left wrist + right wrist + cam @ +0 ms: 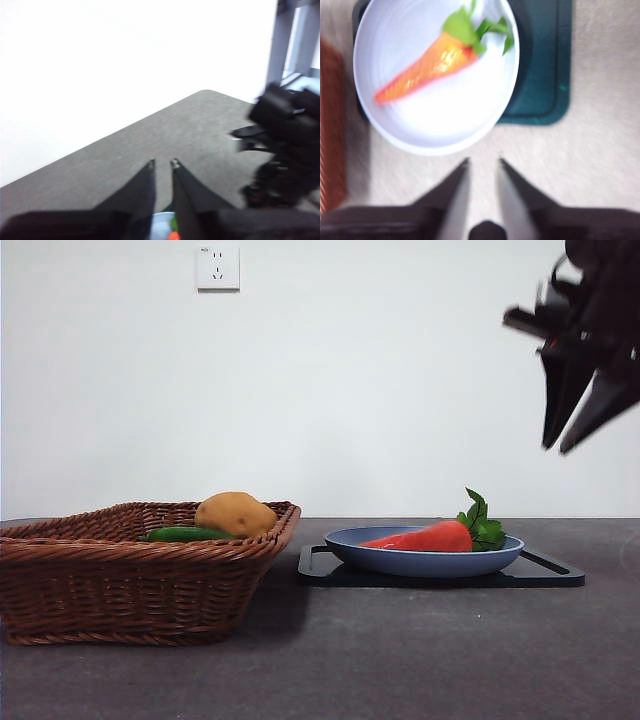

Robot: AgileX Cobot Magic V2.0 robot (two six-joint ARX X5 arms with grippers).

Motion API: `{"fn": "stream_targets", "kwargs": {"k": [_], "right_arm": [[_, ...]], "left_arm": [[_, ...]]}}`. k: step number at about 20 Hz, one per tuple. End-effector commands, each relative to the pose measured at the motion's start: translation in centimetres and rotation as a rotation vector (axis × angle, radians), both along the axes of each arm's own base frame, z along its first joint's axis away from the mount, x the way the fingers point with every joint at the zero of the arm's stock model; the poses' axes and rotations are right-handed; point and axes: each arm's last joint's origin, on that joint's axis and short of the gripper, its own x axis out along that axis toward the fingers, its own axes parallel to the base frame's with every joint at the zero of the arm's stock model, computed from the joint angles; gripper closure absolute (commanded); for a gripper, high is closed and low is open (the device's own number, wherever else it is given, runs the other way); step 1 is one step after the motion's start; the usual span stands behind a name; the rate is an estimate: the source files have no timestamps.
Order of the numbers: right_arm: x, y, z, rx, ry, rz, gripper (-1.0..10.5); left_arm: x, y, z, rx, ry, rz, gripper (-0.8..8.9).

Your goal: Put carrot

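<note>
The carrot (425,537), orange-red with green leaves, lies in a shallow blue plate (420,560) on a dark tray (545,575). In the right wrist view the carrot (427,67) lies across the plate (440,125), ahead of my right gripper (482,160), which is open, empty and high above the table. The gripper at the front view's top right (556,448) matches it. My left gripper (162,162) is slightly open and empty. A sliver of the carrot (173,236) shows below its jaws.
A brown wicker basket (130,580) stands left of the tray, holding a yellow-brown potato (235,512) and a slim dark-green vegetable (185,534). Its edge shows in the right wrist view (330,125). The other arm (285,150) appears blurred in the left wrist view.
</note>
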Motion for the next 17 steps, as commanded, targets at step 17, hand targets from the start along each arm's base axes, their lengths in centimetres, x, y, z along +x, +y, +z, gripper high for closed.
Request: {"fn": "stream_targets", "kwargs": {"k": [17], "right_arm": [[-16.7,2.4,1.3,-0.035,-0.781,0.103,9.4]], "left_arm": [[-5.7,14.1,-6.7,0.169,0.148,0.251,8.07]]}}
